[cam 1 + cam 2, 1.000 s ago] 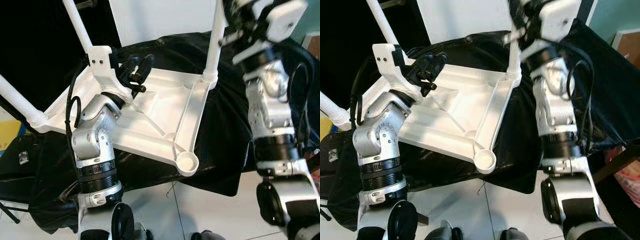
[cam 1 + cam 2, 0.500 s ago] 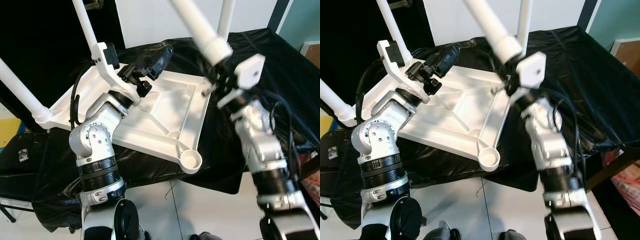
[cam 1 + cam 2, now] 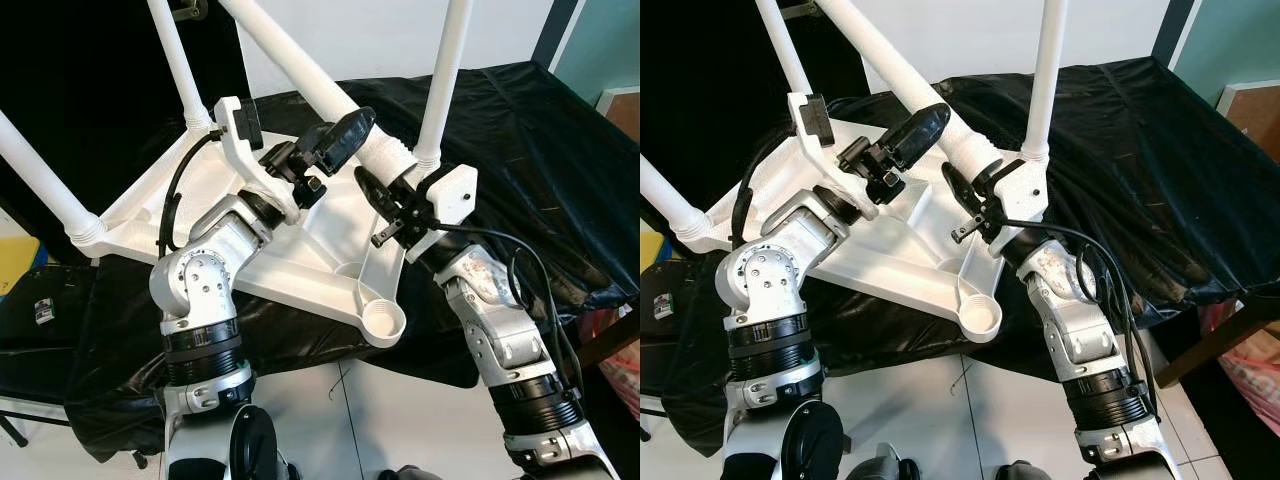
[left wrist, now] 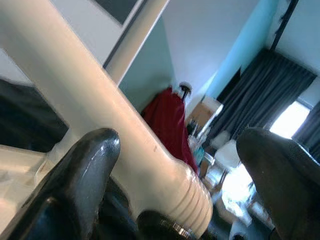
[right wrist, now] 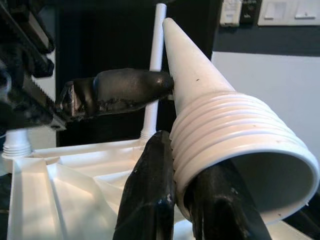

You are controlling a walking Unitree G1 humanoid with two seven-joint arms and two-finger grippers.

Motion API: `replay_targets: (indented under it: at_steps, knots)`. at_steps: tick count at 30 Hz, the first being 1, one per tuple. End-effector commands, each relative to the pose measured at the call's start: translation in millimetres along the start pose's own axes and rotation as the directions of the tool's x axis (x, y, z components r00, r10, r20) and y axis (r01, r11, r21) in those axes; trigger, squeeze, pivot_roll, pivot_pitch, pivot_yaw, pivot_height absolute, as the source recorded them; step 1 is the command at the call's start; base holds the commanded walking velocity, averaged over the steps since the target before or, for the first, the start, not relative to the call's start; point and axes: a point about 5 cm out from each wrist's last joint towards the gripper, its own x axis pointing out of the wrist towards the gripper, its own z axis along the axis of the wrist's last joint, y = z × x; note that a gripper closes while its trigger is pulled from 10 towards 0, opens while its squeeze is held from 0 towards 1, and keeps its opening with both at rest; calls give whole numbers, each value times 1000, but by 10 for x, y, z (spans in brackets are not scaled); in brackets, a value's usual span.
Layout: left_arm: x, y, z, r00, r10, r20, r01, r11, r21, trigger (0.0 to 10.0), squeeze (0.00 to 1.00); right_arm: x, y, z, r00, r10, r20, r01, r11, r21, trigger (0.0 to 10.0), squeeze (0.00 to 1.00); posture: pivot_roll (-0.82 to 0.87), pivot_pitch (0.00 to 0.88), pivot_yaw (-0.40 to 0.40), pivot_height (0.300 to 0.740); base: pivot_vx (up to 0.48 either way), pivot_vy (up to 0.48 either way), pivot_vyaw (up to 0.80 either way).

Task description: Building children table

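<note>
You are looking down at a black cloth [image 3: 520,140] draped over a work surface, with the white plastic tabletop [image 3: 330,235] of the children's table lying upside down on it, ribbed underside facing up. Three white legs already stand in its corner sockets: one at the far left [image 3: 178,62], one at the near left [image 3: 40,185] and one at the far right [image 3: 440,85]. The near right corner socket [image 3: 384,322] is an open round cup with nothing in it.

Your fourth leg [image 3: 300,75] is off the tabletop, slanting up and to the left above its middle, with its threaded end [image 3: 385,155] pointing down toward the right arm. Your right gripper [image 3: 385,195] is closed on that threaded end; in the right wrist view one finger is inside the hollow mouth of the leg and the other is outside against the ridges of the thread, and the mouth faces the camera.

Your left gripper [image 3: 335,140] reaches over the tabletop to the same leg, just above the thread. In the left wrist view its fingers [image 4: 90,160] are spread wide, one on each side of the leg, and you cannot tell whether they touch it.
</note>
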Motion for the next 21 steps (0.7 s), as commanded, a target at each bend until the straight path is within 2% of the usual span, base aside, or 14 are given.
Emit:
replay_targets:
  at_steps: [1,5,9,11,16,17,21]
  knots:
    - [26,-12,-98,996,-68,-56,67,998,-22,10000,0,19,93,79,999,41,36,-41,999,5,10000,0,-15,73,30,740,0,0,0]
    - [43,5,-103,996,-61,-69,57,997,-58,10000,0,-3,131,79,997,68,24,-69,998,3,10000,0,-19,77,27,740,0,0,0]
    - [66,104,-114,996,0,-86,-5,998,-61,10000,0,-31,158,63,996,93,6,-93,996,-15,10000,0,-37,75,22,740,0,0,0]
    - [93,213,-85,995,64,-77,-69,996,-61,10000,0,-67,174,46,994,112,-12,-112,993,-24,10000,0,-46,74,24,740,0,0,0]
    - [104,311,-54,990,119,-78,-124,990,-61,10000,0,-95,188,32,992,126,-27,-126,992,-29,10000,0,-52,69,33,740,0,0,0]
    - [99,365,-51,984,155,-92,-159,987,-36,10000,0,-109,184,25,991,128,-34,-129,991,-35,10000,0,-56,70,40,740,0,0,0]
    - [86,430,-69,973,195,-121,-198,980,-18,10000,0,-126,167,17,991,125,-44,-127,991,-46,10000,0,-58,70,49,740,0,0,0]
